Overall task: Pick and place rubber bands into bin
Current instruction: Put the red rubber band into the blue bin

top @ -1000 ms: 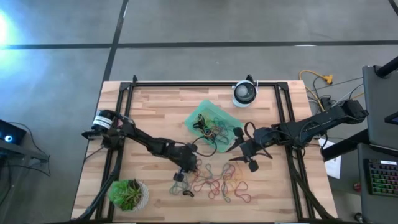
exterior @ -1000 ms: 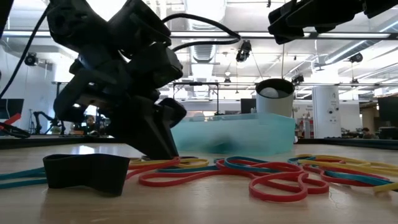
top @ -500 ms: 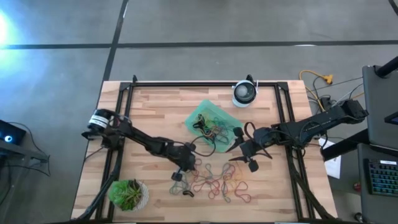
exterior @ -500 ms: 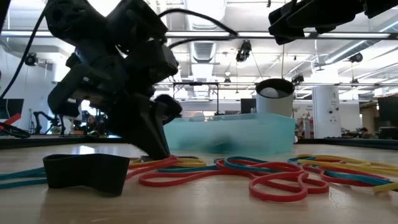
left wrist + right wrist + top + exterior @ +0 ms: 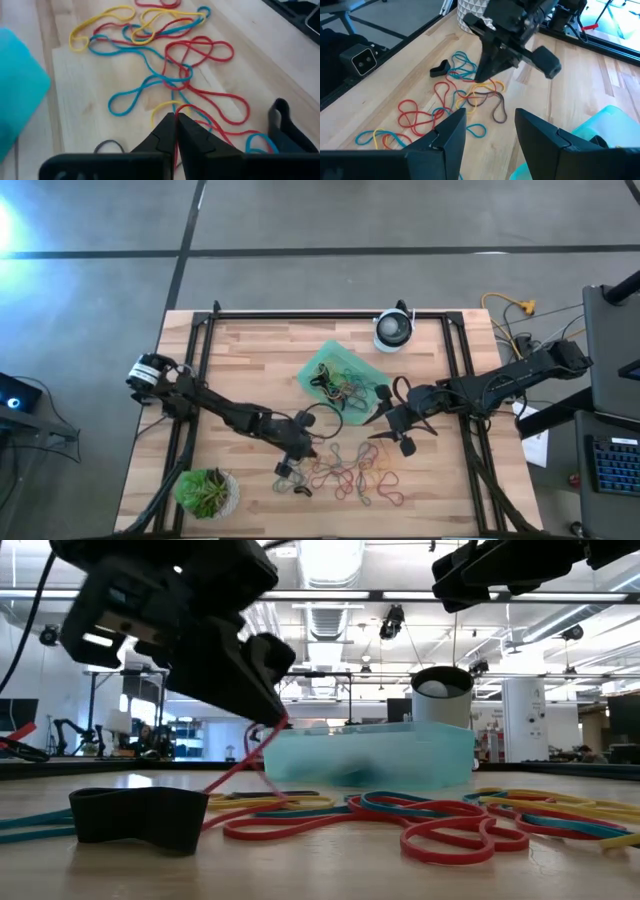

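Red is the band that the left gripper (image 5: 272,730) has pinched: its two fingers (image 5: 167,131) are pressed tight together on a thin red rubber band (image 5: 235,772), which runs taut from the fingertips down to the tabletop in the low view. The gripper hangs a little above the butcher-block table (image 5: 250,350), at the left end of the loose heap.

The rest of the rubber bands (image 5: 350,472) lie scattered on the wood near the front edge, red, blue and yellow loops tangled over one another. A thick black band (image 5: 135,815) lies at the left end of that heap, close to the low camera. From the left wrist view the loops spread out past the closed fingertips, a blue one (image 5: 135,95) crossing a red one (image 5: 200,52).

The bin (image 5: 318,366), mint-green and translucent, sits near the middle of the table, just behind the heap, and already holds a knot of bands (image 5: 342,388).

The right gripper (image 5: 392,430) hovers beside the bin's right side, above the right end of the heap, with its fingers (image 5: 450,132) partly open and nothing between them.

A round white-and-black device (image 5: 393,330) stands at the back edge, and a green potted plant (image 5: 205,492) at the front left corner.
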